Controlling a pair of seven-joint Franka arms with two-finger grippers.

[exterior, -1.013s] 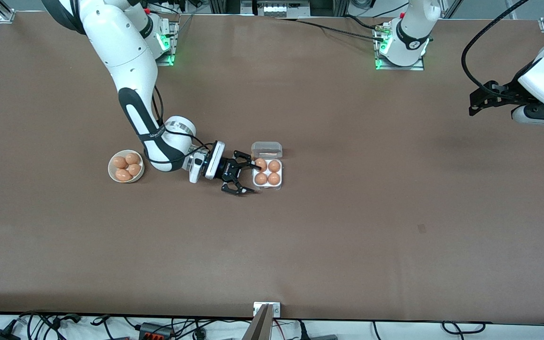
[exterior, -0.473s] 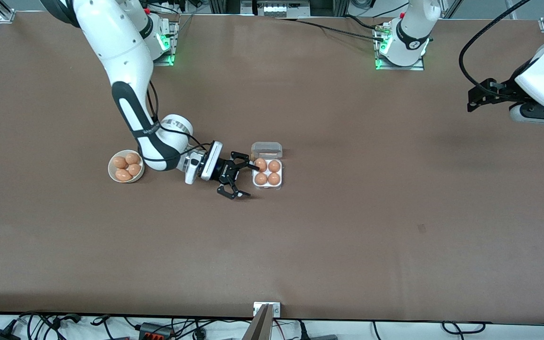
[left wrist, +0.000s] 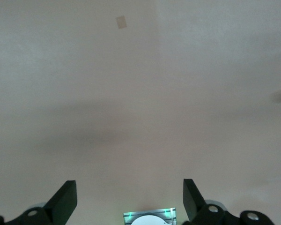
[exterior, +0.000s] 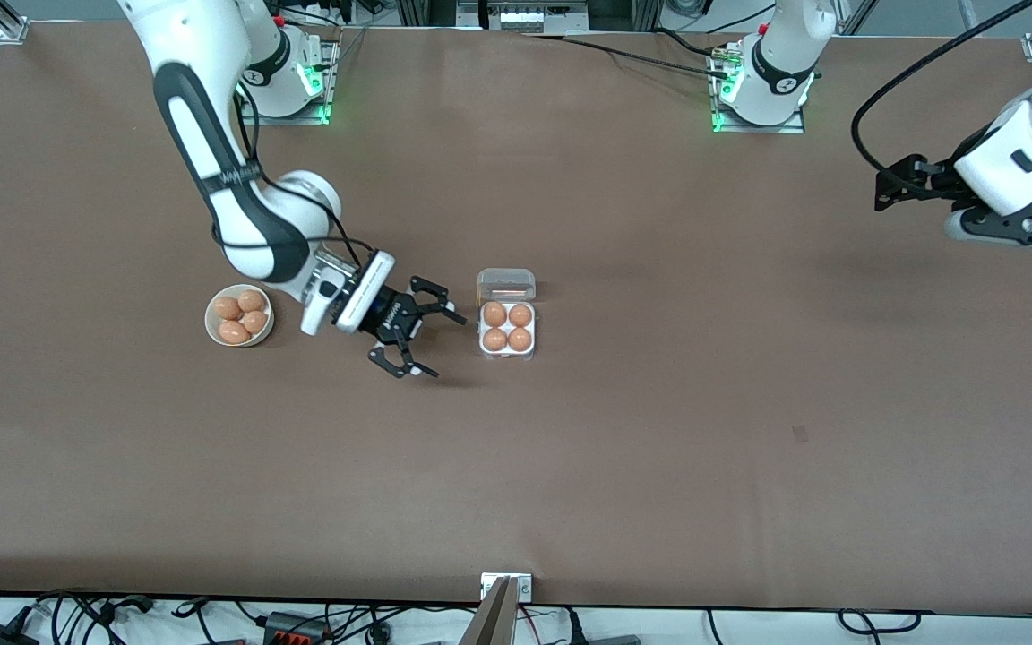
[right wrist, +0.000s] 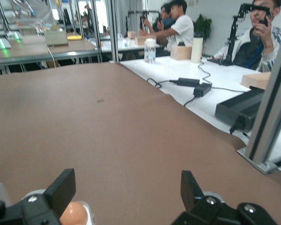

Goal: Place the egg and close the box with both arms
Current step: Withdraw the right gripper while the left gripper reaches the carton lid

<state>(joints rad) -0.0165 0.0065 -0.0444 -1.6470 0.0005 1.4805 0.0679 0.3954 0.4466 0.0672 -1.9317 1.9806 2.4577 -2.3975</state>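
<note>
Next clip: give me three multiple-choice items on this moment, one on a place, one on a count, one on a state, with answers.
1. Where is the right gripper?
A. between bowl and box
B. over the bowl
C. at the left arm's end

2. How many eggs are in the box?
A. two
B. three
C. four

3. The box lid is:
A. shut
B. open
C. missing

Answers:
1 A, it hangs open between the bowl and the box.
2 C, every cell is filled.
3 B, the clear lid stands back from the tray.
</note>
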